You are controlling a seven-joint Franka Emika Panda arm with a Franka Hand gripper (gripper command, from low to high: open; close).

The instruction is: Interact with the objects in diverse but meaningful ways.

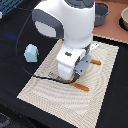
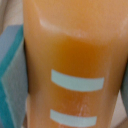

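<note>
A: Where is the arm at this moment?

B: In the exterior view the white arm (image 1: 67,25) bends down over the striped beige mat (image 1: 47,95), which lies on the black table (image 1: 12,60). Its head hides the middle of the mat. The gripper (image 1: 70,75) is down low, but the arm's body covers the fingertips.

A: Is the gripper holding something?

B: I cannot tell. The wrist view is filled with a yellow-orange block (image 2: 75,55), very close and blurred, with two pale stripes on it. The fingers are not clearly visible there, so I cannot say how wide they stand or if they touch the block.

A: And the other things?

B: The pale-blue house-shaped box (image 1: 31,52) stands just beside the mat's edge, on the exterior view's left. Two pieces of orange-handled cutlery (image 1: 79,86) lie on the mat, one on each side of the gripper. A grey pot (image 1: 101,13) stands far behind, well apart.
</note>
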